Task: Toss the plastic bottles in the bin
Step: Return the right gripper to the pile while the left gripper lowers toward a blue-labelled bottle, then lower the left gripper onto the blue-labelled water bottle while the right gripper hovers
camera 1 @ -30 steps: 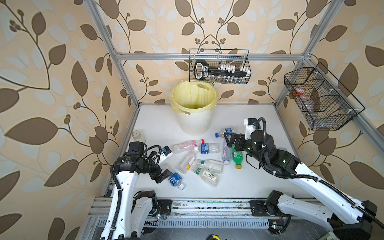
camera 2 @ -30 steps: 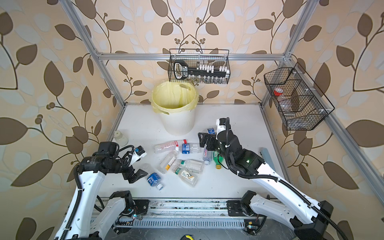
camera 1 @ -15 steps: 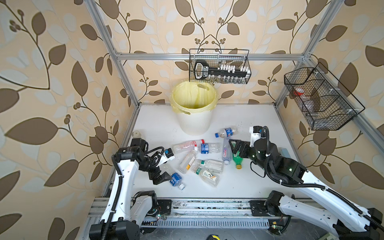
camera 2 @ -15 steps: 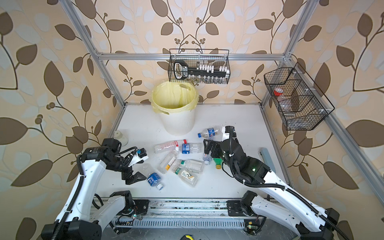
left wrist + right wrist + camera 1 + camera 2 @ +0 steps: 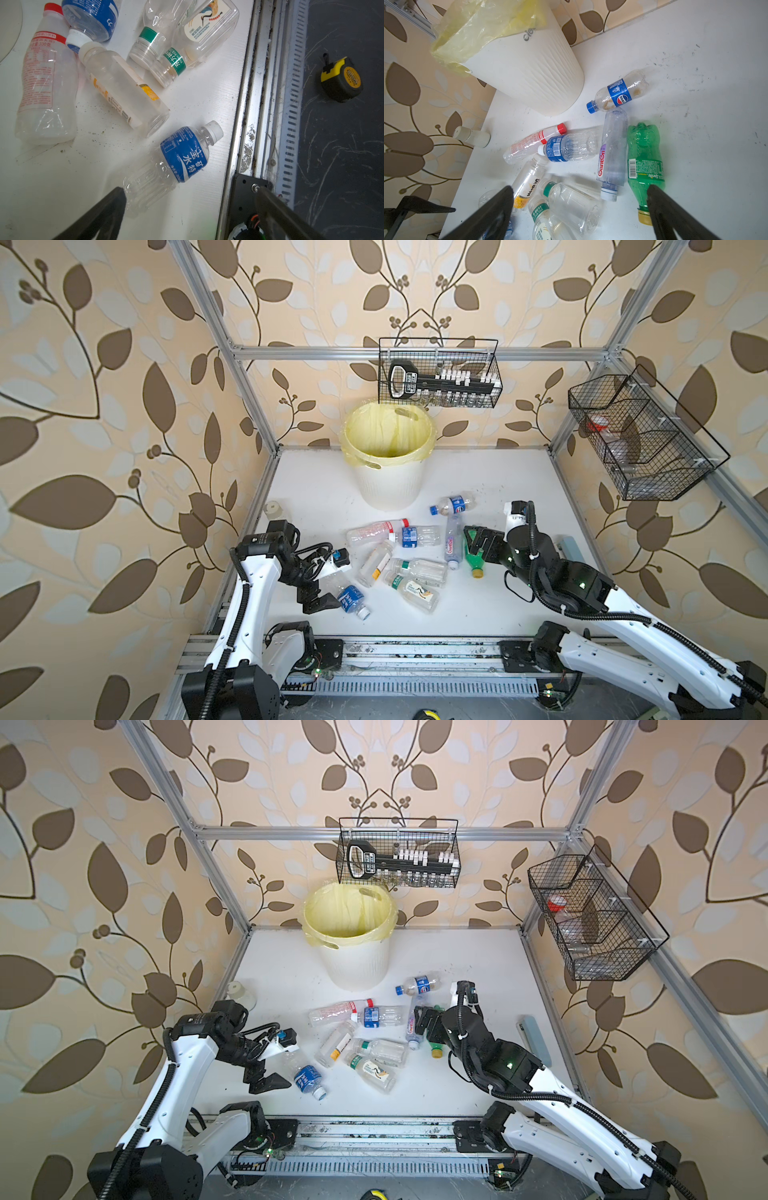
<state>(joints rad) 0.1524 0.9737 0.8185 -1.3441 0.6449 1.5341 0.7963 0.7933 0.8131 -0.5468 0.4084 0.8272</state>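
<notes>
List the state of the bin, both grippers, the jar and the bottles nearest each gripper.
bin: upright, bagged, no bottle visible inside
left gripper: open, empty
right gripper: open, empty
blue-label bottle by left gripper: lying, white cap on
green bottle: lying, yellow cap on
Pepsi bottle: lying, blue cap on
white jar: standing, lid on

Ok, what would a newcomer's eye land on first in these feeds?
The scatter of plastic bottles lying on their sides in the middle of the white table, in front of the tall cream bin with its yellow bag at the back. Next, flanking the pile: the left gripper open beside a blue-labelled bottle near the front edge, the right gripper open by a green bottle.
</notes>
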